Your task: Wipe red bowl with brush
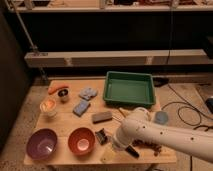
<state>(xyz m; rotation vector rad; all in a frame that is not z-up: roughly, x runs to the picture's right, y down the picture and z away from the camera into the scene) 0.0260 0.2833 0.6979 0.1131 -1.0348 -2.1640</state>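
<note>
Jaws wide, nothing held: gripper (113,149) low at front edge of wooden table (65,125), over dark black-handled brush (134,151). Just left sits round orange-red bowl (81,141).

Step, as I judge: brush pickup, grasp not yet made. Next you need jaws astride handle, then closing.

Count: one brush, one red bowl, one round purple bowl (41,143), two blue-grey sponges (88,93), one grey rectangular block (101,117), one green plastic tray (129,75).

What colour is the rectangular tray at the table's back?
Green tray, camera view; gripper hangs beside the round orange-red bowl.
</note>
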